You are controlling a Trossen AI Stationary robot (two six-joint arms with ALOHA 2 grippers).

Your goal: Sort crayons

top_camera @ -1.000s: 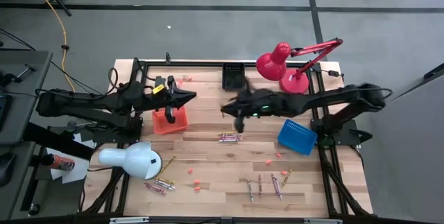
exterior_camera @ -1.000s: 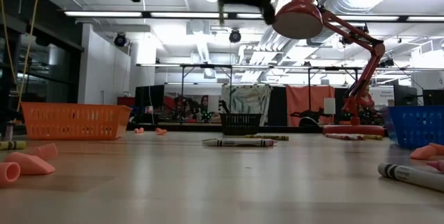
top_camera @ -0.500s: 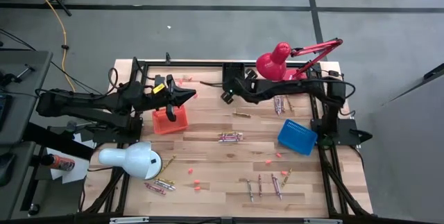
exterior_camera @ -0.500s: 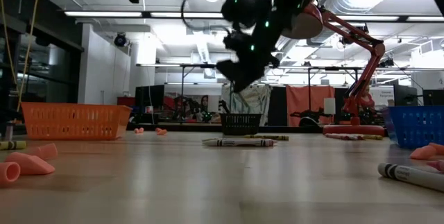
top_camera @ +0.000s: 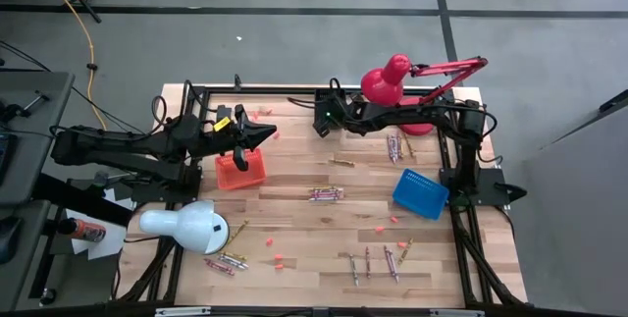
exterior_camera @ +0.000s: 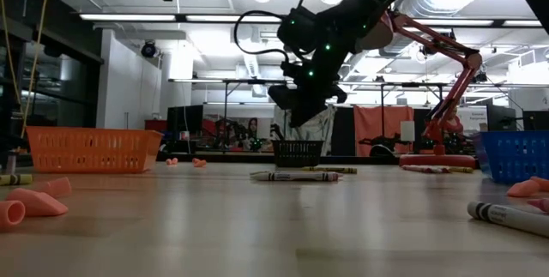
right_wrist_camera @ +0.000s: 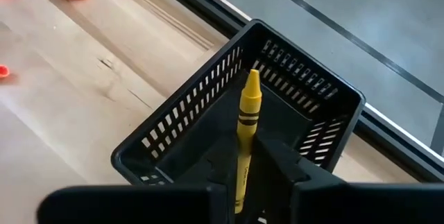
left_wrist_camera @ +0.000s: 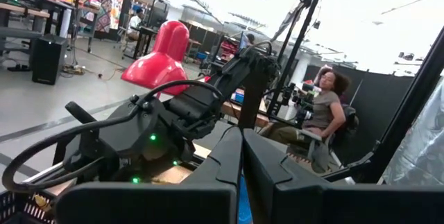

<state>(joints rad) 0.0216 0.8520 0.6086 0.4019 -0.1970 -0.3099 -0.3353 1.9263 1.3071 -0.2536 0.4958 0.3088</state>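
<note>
My right gripper (right_wrist_camera: 244,175) is shut on a yellow crayon (right_wrist_camera: 246,130) just above the black basket (right_wrist_camera: 173,141) at the table's far middle; it also shows in the high view (top_camera: 321,121) and the low view (exterior_camera: 298,110). My left gripper (top_camera: 269,132) is shut and empty, in the air beside the orange basket (top_camera: 240,171). Loose crayons lie flat on the table: a bunch at the middle (top_camera: 326,194), a bunch by the red lamp (top_camera: 395,146), one alone (top_camera: 341,163), and more near the front (top_camera: 378,261). My right gripper pinches the yellow crayon's rear part (right_wrist_camera: 241,175) between its two fingers. The crayon lies along the fingers and sticks out past their ends. Its pointed tip (right_wrist_camera: 252,77) is over the inside of the black basket. The crayon is lifted clear.
A blue basket (top_camera: 420,192) stands at the right, a red lamp (top_camera: 388,81) at the far right and a white lamp (top_camera: 191,224) at the near left. Small pink chips (top_camera: 279,255) lie scattered. A person (left_wrist_camera: 322,106) sits beyond the table.
My right gripper has gone from above the table's middle toward the far edge and down, with the yellow crayon, and now stands just over the black basket. My left gripper has kept still.
</note>
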